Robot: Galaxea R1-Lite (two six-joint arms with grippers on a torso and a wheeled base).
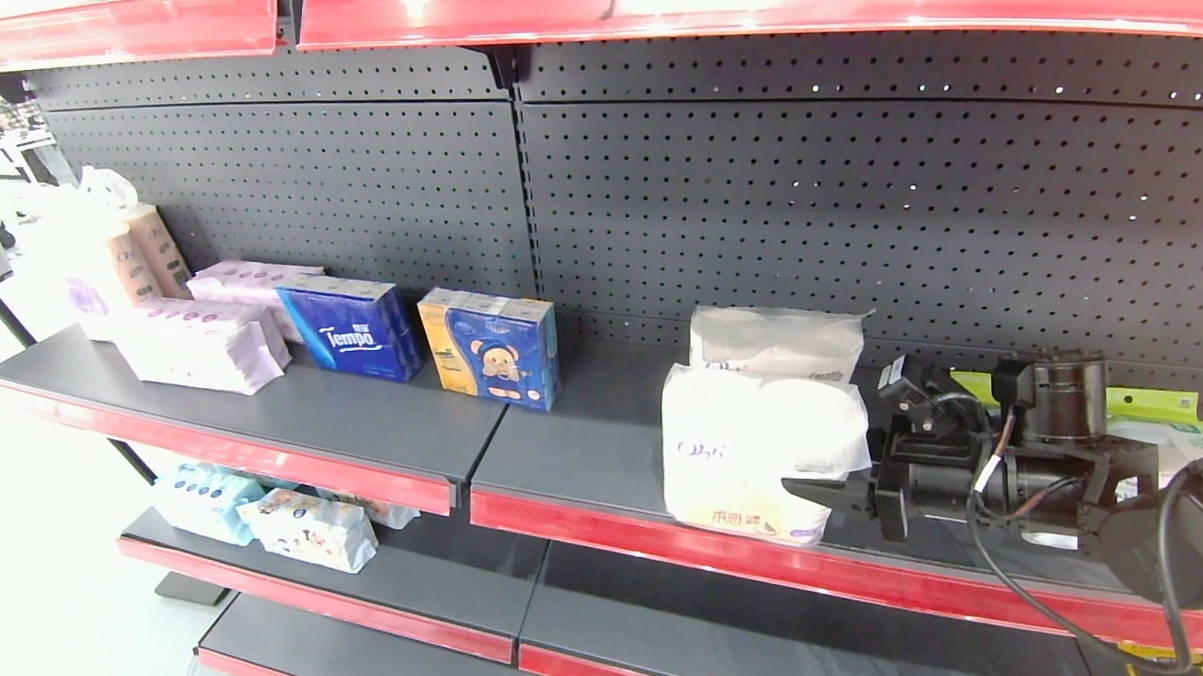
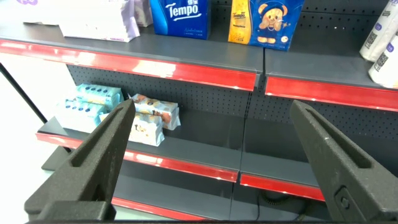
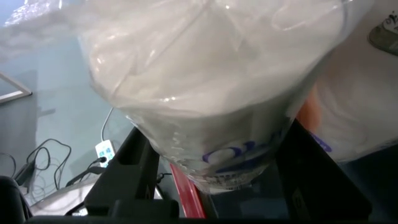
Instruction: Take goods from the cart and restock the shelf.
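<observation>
Gripping tissue pack [image 1: 755, 438], right hand [image 3: 217, 177] half-hidden.

Shelf [image 1: 384, 416]: dark boards w/ red front lip, black pegboard back [image 1: 757, 192]. Upper board, left to right: lilac tissue packs [image 1: 201, 344], blue pack [image 1: 354, 329], then yellow-blue bear pack [image 1: 492, 348] just beside it. Right section: white roll pack [image 1: 756, 453] at the front edge, 2nd white pack [image 1: 777, 342] directly behind it. Lower board [image 1: 440, 574]: light-blue pack [image 1: 205, 500] & printed white pack [image 1: 310, 528], side by side.

Gap on shelf [image 1: 587, 427] between bear pack [image 1: 492, 348], white pack [image 1: 750, 443]; pegboard [image 1: 807, 201] behind.
</observation>
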